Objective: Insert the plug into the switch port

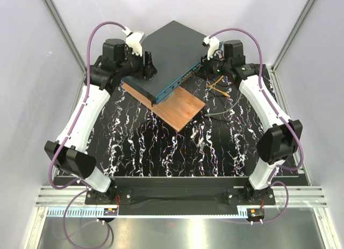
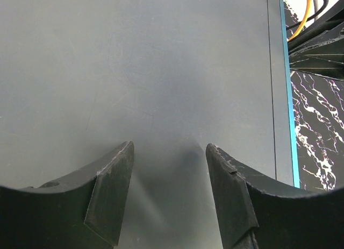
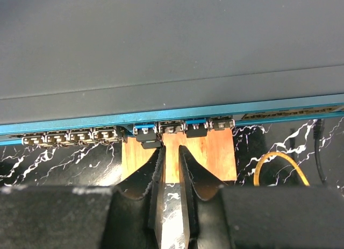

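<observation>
The switch (image 1: 172, 50) is a flat dark box lying diagonally on a wooden board (image 1: 180, 109). Its teal front face (image 3: 269, 110) carries a row of small sockets. My right gripper (image 3: 171, 148) sits close in front of that row, its jaws a narrow slit apart with only the board and the black mat showing between them. A small dark piece with a blue top (image 3: 146, 136) sticks out of a socket beside my left fingertip, and a similar one (image 3: 196, 129) sits two sockets to the right. I cannot tell whether either is the plug. My left gripper (image 2: 169, 146) stands open over the switch's top (image 2: 161, 71).
Yellow cables (image 1: 215, 83) and thin dark wires lie on the marbled black mat to the right of the switch, near my right arm. A yellow loop (image 3: 277, 163) and a black cable (image 3: 318, 152) lie just right of my right gripper. White walls enclose the table.
</observation>
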Motion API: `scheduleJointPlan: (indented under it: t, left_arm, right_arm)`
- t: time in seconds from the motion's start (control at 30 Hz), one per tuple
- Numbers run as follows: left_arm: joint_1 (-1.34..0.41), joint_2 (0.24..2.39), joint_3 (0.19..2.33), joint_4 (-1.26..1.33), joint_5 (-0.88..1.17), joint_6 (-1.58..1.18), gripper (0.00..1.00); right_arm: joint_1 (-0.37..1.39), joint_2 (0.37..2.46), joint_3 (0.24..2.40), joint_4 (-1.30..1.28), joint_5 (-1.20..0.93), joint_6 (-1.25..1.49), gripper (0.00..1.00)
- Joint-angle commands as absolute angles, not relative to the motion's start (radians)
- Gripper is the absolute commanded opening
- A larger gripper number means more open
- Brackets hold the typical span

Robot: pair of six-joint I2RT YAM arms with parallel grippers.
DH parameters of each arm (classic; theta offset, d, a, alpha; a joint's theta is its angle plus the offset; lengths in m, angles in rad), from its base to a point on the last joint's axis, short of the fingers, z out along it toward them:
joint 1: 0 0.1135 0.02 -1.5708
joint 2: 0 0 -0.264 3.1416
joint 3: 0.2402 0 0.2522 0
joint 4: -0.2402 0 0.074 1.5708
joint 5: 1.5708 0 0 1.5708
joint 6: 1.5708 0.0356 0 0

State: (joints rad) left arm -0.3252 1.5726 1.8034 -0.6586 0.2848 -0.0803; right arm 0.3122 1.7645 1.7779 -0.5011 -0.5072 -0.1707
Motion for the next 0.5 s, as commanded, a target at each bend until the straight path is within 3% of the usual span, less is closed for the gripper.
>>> scheduleJointPlan:
  t: [0.0,0.47]
  left_arm:
    - [-0.319,1.566,1.786,-0.621,0.308,-0.089,0.61]
    - [-0.31,1.563,1.76,-0.607,0.311,-0.092,0.61]
  right_arm:
    - [0.354,1.792,1.861,-0.413,-0.522,-0.146,0.22]
    - [0.397,1.833,1.907,-0.365,-0.457,-0.048,0.22]
